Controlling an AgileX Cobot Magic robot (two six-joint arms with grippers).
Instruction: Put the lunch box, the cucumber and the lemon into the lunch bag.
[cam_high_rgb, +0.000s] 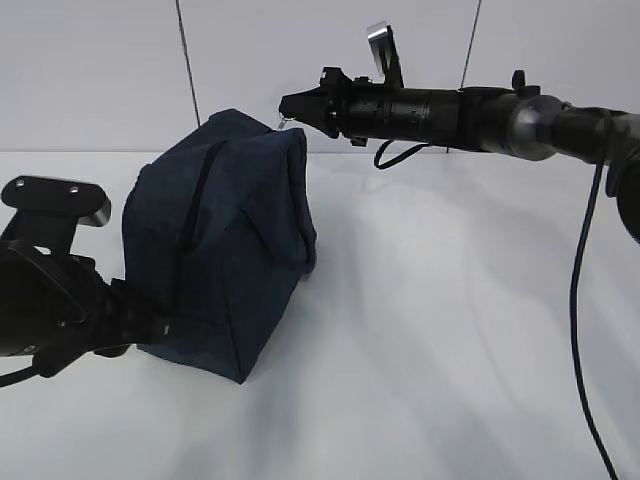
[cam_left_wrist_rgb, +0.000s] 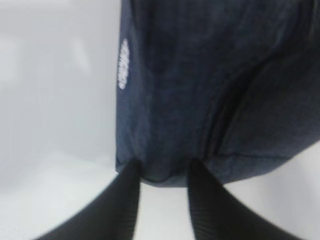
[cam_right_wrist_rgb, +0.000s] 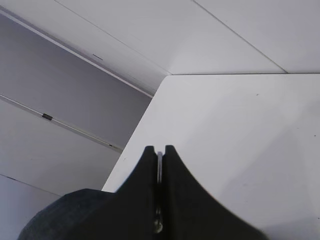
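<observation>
The dark navy lunch bag (cam_high_rgb: 220, 230) stands left of centre on the white table, its zipper line running down the side that faces me. My right gripper (cam_high_rgb: 287, 110) reaches in from the right at the bag's top corner and is shut on the thin metal ring pull (cam_right_wrist_rgb: 159, 162). Part of the lunch bag (cam_right_wrist_rgb: 65, 215) shows below it. My left gripper (cam_high_rgb: 150, 322) is at the bag's lower left. Its fingers (cam_left_wrist_rgb: 125, 200) stand apart, with the bottom edge of the lunch bag (cam_left_wrist_rgb: 200, 75) at their tips. The lunch box, the cucumber and the lemon are out of view.
The white table (cam_high_rgb: 450, 320) stretches to the right and front of the bag. A black cable (cam_high_rgb: 578, 330) hangs from the right arm. A pale wall stands close behind, and the table's corner (cam_right_wrist_rgb: 170, 76) shows in the right wrist view.
</observation>
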